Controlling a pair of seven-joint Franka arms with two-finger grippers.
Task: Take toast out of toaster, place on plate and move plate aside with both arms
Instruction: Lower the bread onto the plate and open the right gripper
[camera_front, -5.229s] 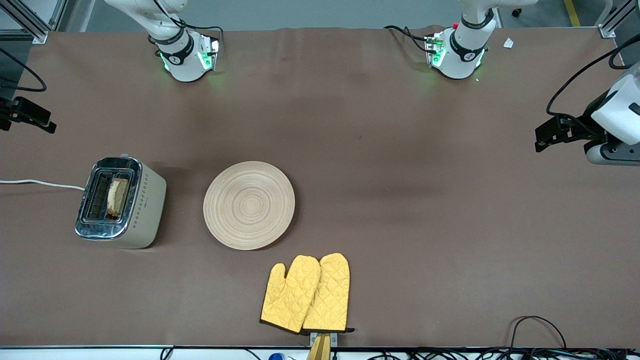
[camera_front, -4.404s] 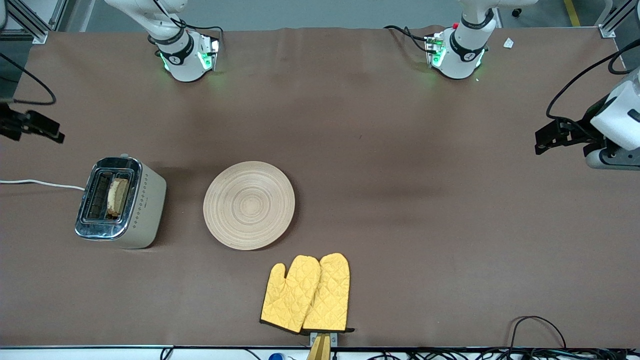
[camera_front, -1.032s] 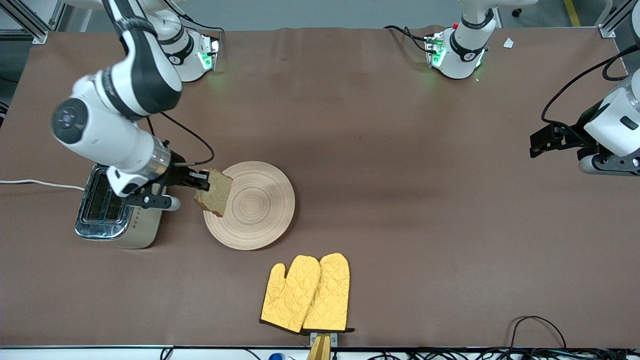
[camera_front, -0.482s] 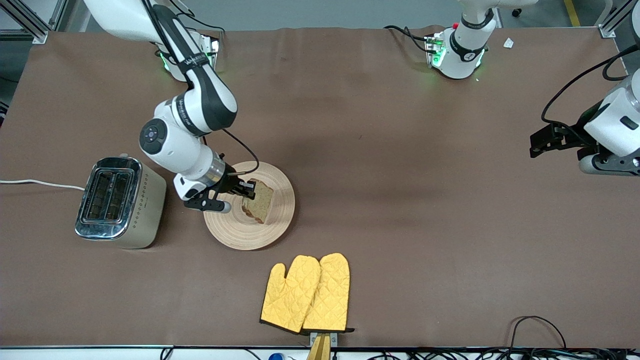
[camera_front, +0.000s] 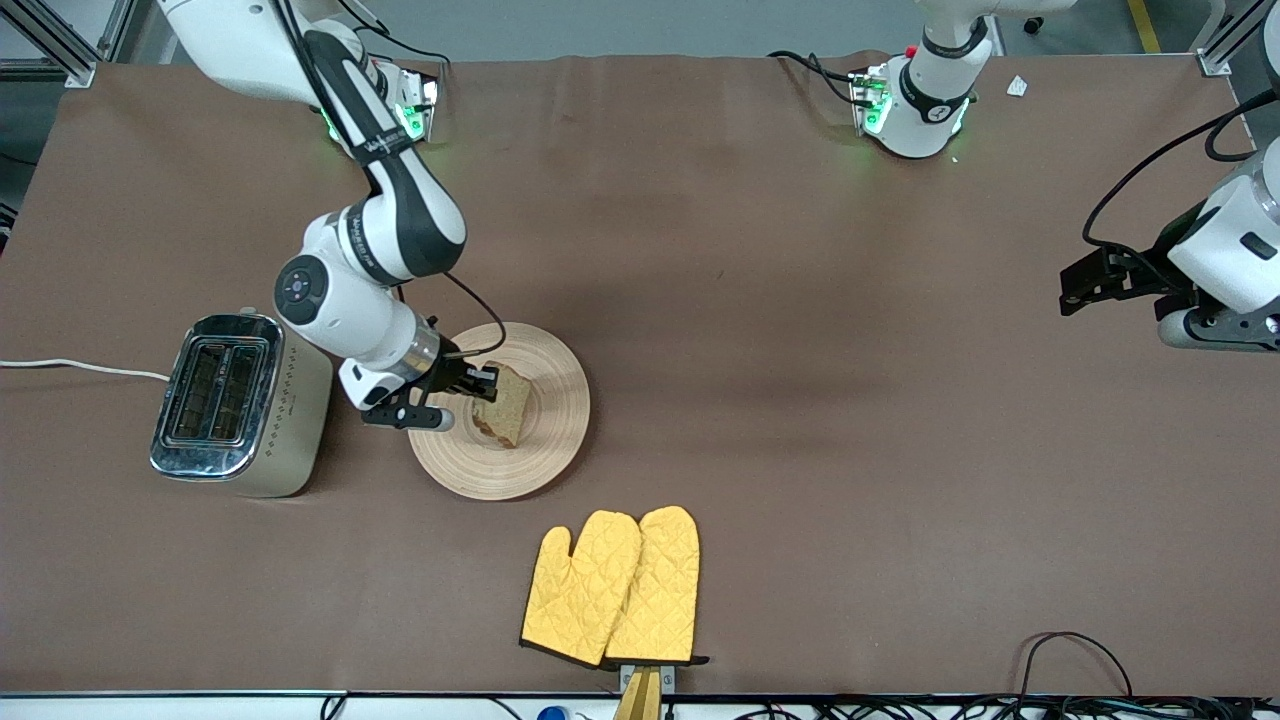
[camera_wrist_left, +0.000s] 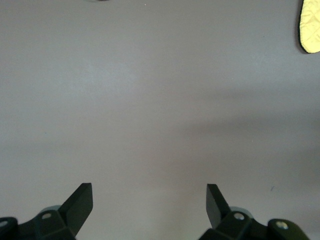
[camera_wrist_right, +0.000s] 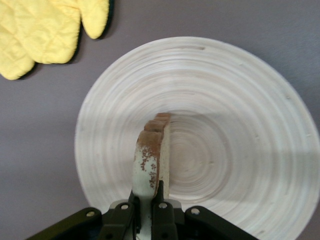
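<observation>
My right gripper (camera_front: 483, 382) is shut on the toast (camera_front: 502, 404), a brown speckled slice held on edge over the round beige plate (camera_front: 555, 420); its lower edge is at or just above the plate. In the right wrist view the fingers clamp the toast (camera_wrist_right: 150, 160) edge-on over the middle of the plate (camera_wrist_right: 240, 100). My left gripper (camera_front: 1075, 282) waits open and empty over bare table at the left arm's end; its two fingertips (camera_wrist_left: 80, 200) stand wide apart.
A chrome toaster (camera_front: 238, 405) with empty slots stands beside the plate toward the right arm's end, its white cord running off the table. Two yellow oven mitts (camera_front: 612, 587) lie nearer the front camera than the plate, also in the right wrist view (camera_wrist_right: 45, 32).
The right arm came in, took the toast from the toaster and carried it over the plate; in the last half second it lowered and shifted slightly toward the toaster. The left arm barely moved.
</observation>
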